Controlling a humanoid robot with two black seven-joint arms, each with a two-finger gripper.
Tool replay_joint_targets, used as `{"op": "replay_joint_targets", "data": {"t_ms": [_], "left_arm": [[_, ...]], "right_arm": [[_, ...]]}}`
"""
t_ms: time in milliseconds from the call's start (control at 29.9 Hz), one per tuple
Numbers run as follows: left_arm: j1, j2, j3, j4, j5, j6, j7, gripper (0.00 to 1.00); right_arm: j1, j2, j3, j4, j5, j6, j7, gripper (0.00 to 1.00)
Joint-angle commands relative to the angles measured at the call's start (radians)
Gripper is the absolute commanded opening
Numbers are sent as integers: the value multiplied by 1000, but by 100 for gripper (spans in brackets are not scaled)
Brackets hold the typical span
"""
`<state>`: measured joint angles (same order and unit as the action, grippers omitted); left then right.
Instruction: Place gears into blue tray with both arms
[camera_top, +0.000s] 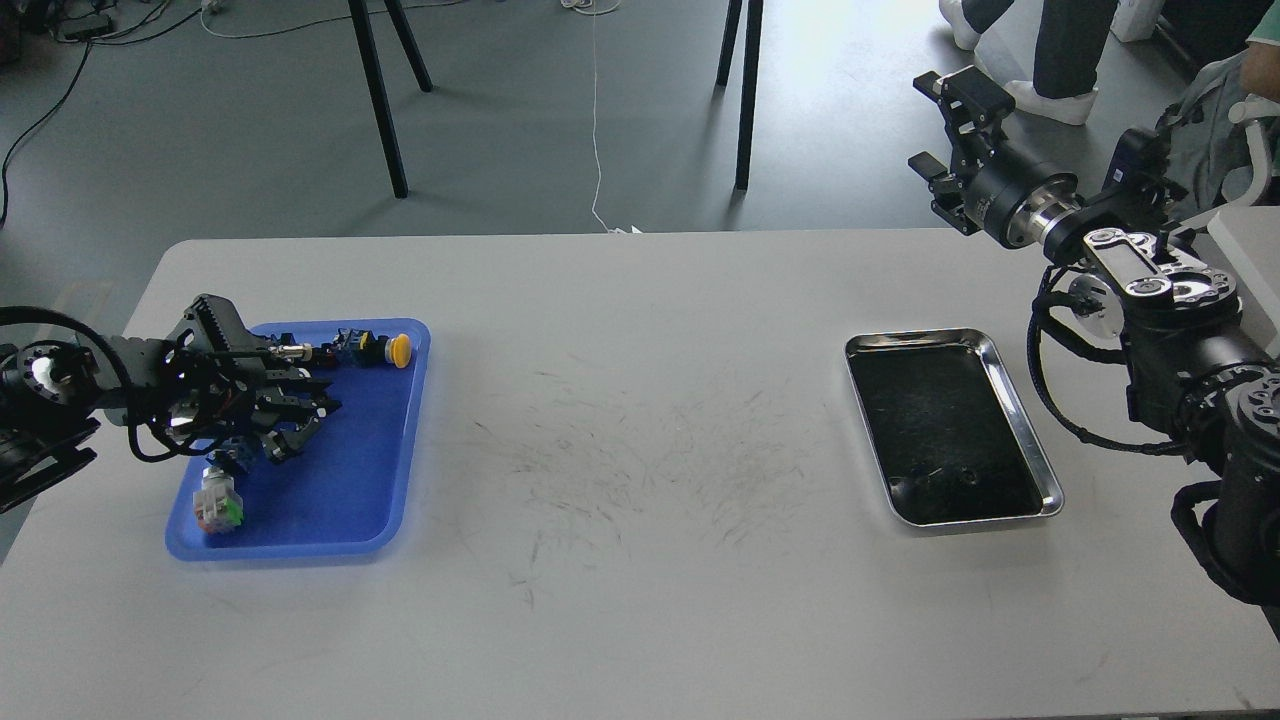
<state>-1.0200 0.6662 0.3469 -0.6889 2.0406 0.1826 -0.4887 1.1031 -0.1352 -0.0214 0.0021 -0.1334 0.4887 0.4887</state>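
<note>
The blue tray (340, 480) lies at the table's left. My left gripper (305, 428) hovers over its back-left part, open, with nothing between its fingers. The steel tray (910, 338) on the right is empty, with only faint marks on its dark floor. My right gripper (933, 125) is raised beyond the table's far right corner, well away from the steel tray, and it stands open and empty.
In the blue tray lie a yellow-capped push button (398, 349) at the back and a white, green and red switch (218, 505) at the front left. Black stand legs (380, 100) and a person's feet (1040, 100) are on the floor behind the table.
</note>
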Motion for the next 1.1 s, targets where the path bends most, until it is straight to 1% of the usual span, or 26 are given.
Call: {"op": "replay_joint_targets", "data": {"t_ms": [0, 568, 936, 1070], "left_arm": [[0, -4, 0, 8, 0, 0, 0, 24], [-2, -25, -2, 23, -16, -2, 0, 26], [0, -25, -6, 22, -17, -3, 0, 30], [0, -25, -9, 22, -17, -5, 0, 34]], "right_arm": [[0, -3, 0, -1, 0, 0, 0, 97], [1, -6, -2, -1, 0, 0, 0, 97], [1, -4, -2, -1, -2, 0, 0, 97], [1, -4, -2, -1, -2, 0, 0, 97]]}}
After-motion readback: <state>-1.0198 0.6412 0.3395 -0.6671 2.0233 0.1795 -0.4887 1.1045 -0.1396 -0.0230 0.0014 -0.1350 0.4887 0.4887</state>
